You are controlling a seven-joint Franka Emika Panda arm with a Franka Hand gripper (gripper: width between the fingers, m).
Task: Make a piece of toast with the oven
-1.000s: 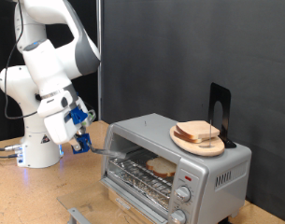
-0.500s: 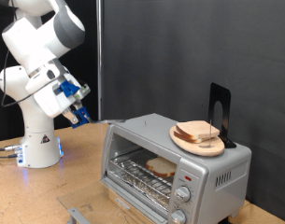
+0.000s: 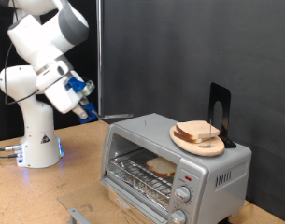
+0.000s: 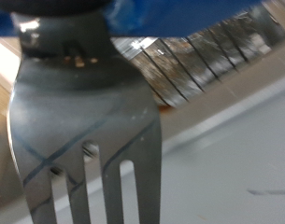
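One fork is being gripped in the claw, its steel tines filling the wrist view, and over the last second the arm is being seen lifted up and back from the mouth of the oven to hang above the oven's upper corner on the exterior view's left. The withdrawal is being read (as a judgement only) as the loading step being finished, since the piece of toast is being carried on the wire rack inside the open oven, well apart from the claw. Two further slices are being held on a round wooden plate sitting on the oven's roof, beside a black stand. The knobs are being left untouched, and the oven itself is being borne by the counter.
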